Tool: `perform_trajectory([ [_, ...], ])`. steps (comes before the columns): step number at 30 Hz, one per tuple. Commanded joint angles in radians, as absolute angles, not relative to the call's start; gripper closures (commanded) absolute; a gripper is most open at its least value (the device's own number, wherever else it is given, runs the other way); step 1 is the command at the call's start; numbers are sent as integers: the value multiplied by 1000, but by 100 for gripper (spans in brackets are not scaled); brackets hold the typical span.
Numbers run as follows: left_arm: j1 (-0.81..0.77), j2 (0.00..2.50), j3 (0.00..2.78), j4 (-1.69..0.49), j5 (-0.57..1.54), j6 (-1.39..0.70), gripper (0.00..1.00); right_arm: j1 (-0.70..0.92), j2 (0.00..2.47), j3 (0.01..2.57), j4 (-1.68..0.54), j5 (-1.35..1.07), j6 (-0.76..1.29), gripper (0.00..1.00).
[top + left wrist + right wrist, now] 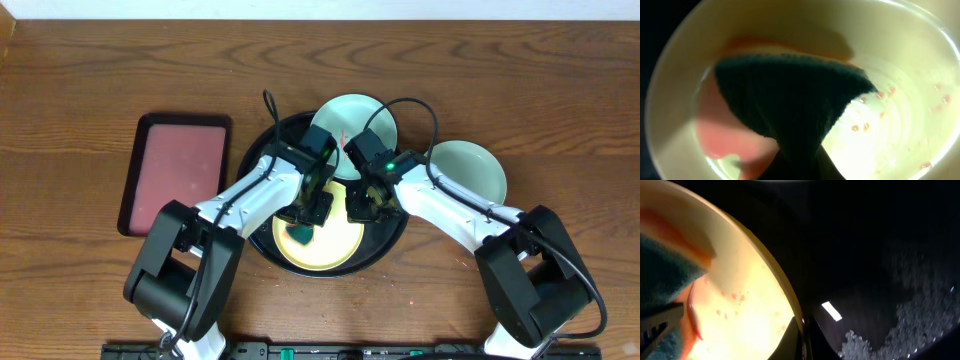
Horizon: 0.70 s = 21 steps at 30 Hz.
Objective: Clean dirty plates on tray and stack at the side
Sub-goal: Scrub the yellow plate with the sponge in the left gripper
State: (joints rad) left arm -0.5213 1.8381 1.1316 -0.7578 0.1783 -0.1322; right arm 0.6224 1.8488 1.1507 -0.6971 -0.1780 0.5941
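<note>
The pale yellow plate point(335, 255) lies at the front of the round black tray point(256, 158). My left gripper point(312, 212) is shut on a dark green sponge point(300, 235) and presses it onto the plate. In the left wrist view the sponge point(790, 95) covers the yellow plate's point(905, 125) middle, with a pink-red smear point(725, 135) and red specks beside it. My right gripper point(802, 341) is shut on the yellow plate's rim point(790, 305); in the overhead view it point(358, 208) is at the plate's right edge. One mint-green plate point(350, 122) sits at the tray's back edge. Another point(470, 170) lies on the table to the right.
A rectangular reddish-brown tray point(175, 170) lies left of the black tray. The black tray floor point(865, 255) shows water droplets at its right in the right wrist view. Bare wood tabletop point(560, 120) extends on all sides.
</note>
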Motion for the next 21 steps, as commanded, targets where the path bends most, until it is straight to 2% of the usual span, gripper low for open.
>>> perform_trajectory([
  [1, -503, 1859, 1103, -731, -23, -408, 93, 622, 1852, 1170, -652, -215, 601, 99],
  [13, -481, 1722, 1106, -743, 17, -556, 93, 580, 1897, 1170, -612, -271, 605, 96],
  [21, -489, 1691, 1080, -776, 17, -779, 93, 563, 1911, 1170, -612, -290, 605, 99],
])
